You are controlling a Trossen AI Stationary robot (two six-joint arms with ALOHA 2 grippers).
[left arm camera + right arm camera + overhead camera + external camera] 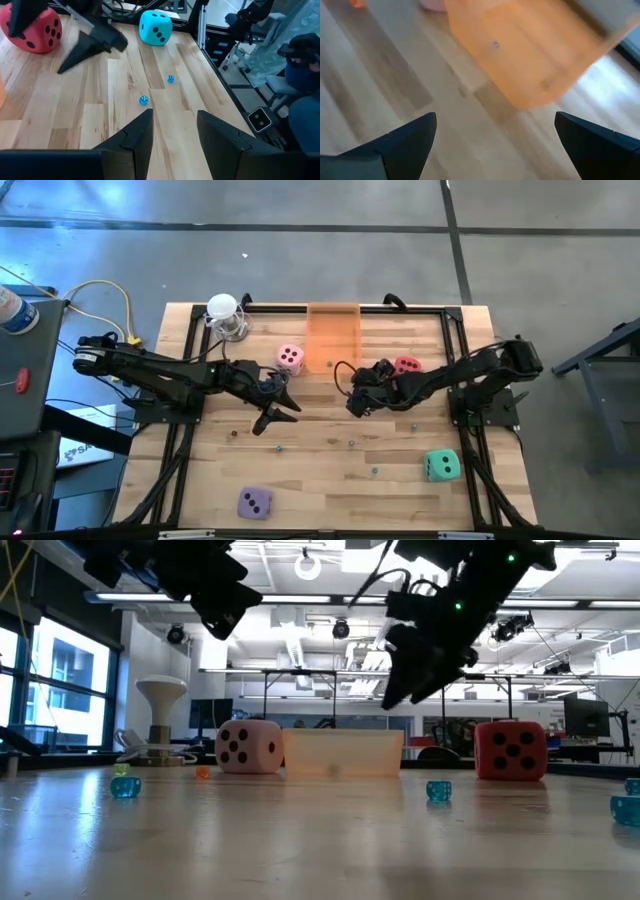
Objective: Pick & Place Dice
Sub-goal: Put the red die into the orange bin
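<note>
Four large dice rest on their bottom faces on the wooden table. The pink die [290,358] [250,747] sits left of the orange bin [332,335]. The red die [406,366] [511,750] [32,27] is right of the bin. The teal die [441,465] [156,27] lies toward the near right, the purple die [254,502] near left. My left gripper [278,418] [175,130] hovers open, just nearer than the pink die. My right gripper [355,402] [495,145] hovers wide open beside the red die, looking at the bin [520,50].
Small blue dice [143,100] [438,790] lie scattered over the middle of the table. A white mushroom-shaped stand [225,315] is at the far left corner. A black frame rail [455,330] borders the table. A person's clothing [305,75] shows beyond the near edge.
</note>
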